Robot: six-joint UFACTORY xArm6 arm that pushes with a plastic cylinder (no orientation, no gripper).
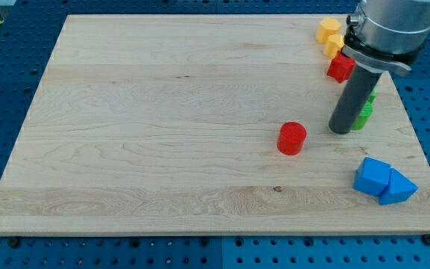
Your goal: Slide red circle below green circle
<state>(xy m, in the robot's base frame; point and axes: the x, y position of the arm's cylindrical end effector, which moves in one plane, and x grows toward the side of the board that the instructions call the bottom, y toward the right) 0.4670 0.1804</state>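
The red circle [292,138] lies on the wooden board [163,112], right of centre. A green block [363,113] sits to its right and slightly higher, mostly hidden behind the rod; its shape cannot be made out. My tip [341,129] rests on the board right of the red circle with a small gap, touching or just in front of the green block.
A red block [340,67] and two yellow blocks [330,35] sit at the view's top right, partly behind the arm. A blue cube [371,176] and a blue triangular block [398,187] lie at the bottom right near the board's edge.
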